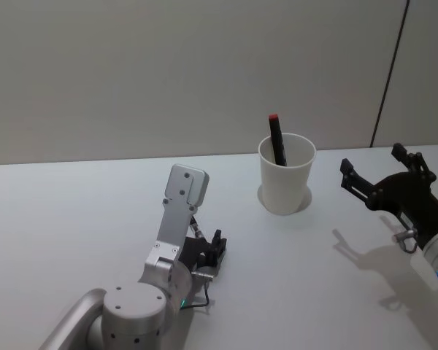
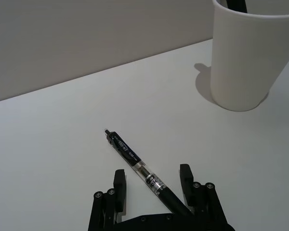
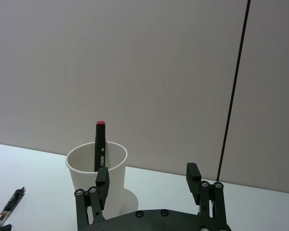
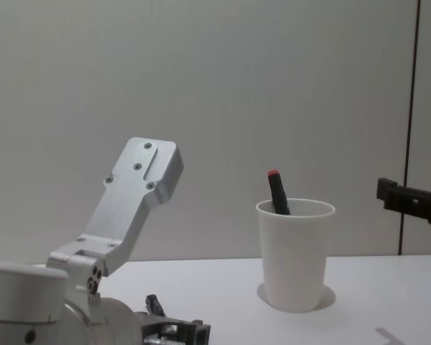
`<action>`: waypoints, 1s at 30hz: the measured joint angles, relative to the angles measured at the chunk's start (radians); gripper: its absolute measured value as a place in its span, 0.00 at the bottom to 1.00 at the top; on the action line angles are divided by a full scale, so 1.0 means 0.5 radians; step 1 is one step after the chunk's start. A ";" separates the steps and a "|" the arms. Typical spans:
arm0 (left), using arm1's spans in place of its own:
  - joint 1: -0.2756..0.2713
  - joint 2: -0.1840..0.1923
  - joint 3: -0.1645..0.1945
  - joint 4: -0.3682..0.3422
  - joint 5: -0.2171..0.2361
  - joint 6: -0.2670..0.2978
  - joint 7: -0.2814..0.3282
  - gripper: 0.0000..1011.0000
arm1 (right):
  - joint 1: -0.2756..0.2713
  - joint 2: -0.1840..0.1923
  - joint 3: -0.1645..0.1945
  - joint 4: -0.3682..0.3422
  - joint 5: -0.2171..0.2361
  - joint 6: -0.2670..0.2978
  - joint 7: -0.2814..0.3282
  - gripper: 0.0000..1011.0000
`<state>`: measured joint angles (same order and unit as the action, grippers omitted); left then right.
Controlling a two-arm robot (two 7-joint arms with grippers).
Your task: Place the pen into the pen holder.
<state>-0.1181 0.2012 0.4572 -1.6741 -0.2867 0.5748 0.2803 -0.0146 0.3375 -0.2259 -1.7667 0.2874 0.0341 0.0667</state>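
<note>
Both tools are gaping open: left tool [image 2: 151,172] straddling the pen [image 2: 130,156] lying on the counter [image 2: 62,144], right tool [image 3: 148,171] hovering near the pen holder [image 3: 82,178].

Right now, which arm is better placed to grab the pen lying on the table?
Left. The left gripper is low over the table with its jaws open on either side of the pen. The right gripper, also open, hangs beyond the paper cup, away from the pen.
</note>
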 joint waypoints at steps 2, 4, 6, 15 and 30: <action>0.000 0.000 -0.001 -0.001 0.004 0.004 -0.003 0.68 | 0.000 0.000 0.000 0.000 0.000 0.000 0.000 0.99; 0.000 0.001 -0.001 -0.002 0.006 0.007 -0.005 0.67 | 0.000 0.000 0.000 0.000 0.000 0.000 0.000 0.99; 0.000 0.001 -0.001 -0.003 0.008 0.008 -0.007 0.66 | 0.000 0.000 0.000 0.000 0.000 0.000 0.000 0.99; 0.000 0.003 -0.003 -0.008 0.015 0.016 -0.013 0.60 | 0.000 0.000 0.000 0.000 0.000 0.000 0.000 0.99; 0.005 -0.001 -0.012 0.004 0.018 -0.023 -0.059 0.37 | 0.000 0.000 0.000 0.000 0.000 0.000 0.000 0.99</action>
<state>-0.1158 0.2006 0.4510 -1.6722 -0.2778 0.5634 0.2506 -0.0146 0.3374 -0.2259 -1.7667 0.2874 0.0340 0.0667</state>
